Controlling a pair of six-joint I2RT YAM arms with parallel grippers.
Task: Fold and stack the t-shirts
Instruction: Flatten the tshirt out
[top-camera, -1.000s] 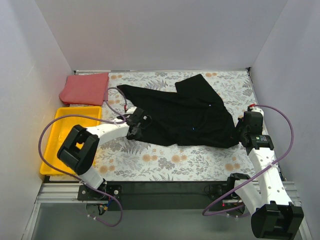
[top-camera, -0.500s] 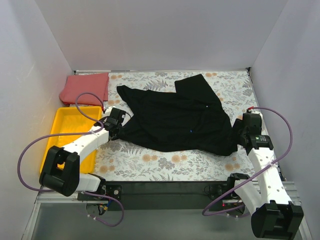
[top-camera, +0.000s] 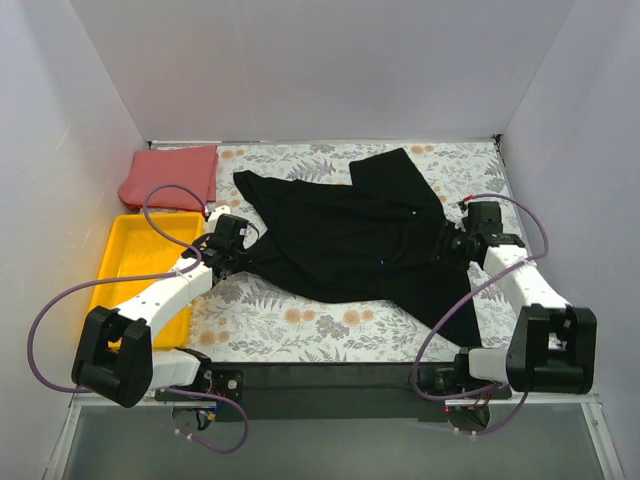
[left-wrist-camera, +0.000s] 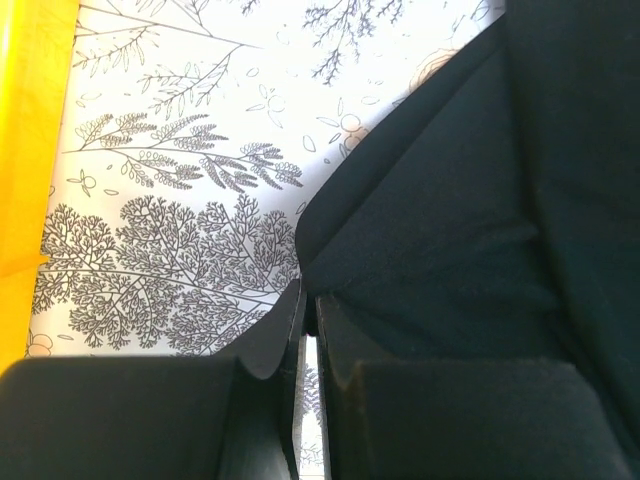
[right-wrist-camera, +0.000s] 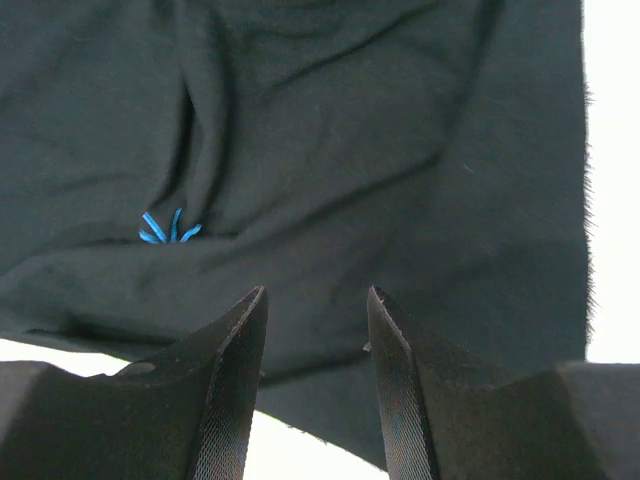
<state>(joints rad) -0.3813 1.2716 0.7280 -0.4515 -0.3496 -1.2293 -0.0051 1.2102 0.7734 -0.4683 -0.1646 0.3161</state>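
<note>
Lying rumpled across the floral cloth (top-camera: 300, 325) in the overhead view, the black shirt (top-camera: 350, 230) is pinched at its left corner by the left gripper (top-camera: 230, 260), while the right gripper (top-camera: 448, 243) hangs spread over the shirt's right side, holding nothing. The red shirt (top-camera: 170, 177) rests folded in the far left corner, behind the yellow tray (top-camera: 120, 300). With only one corner held, a further pull could drag the whole garment sideways and bunch it rather than flatten it. In the left wrist view the jaws are closed on a thin fold of the black shirt (left-wrist-camera: 450, 230), a hold that could slip. In the right wrist view the fingers (right-wrist-camera: 235, 400) stand apart above the fabric, so several layers could be caught at once. Compared with a second earlier, the left corner has been drawn toward the tray, and the near right corner has been let go and now trails toward the near edge.
</note>
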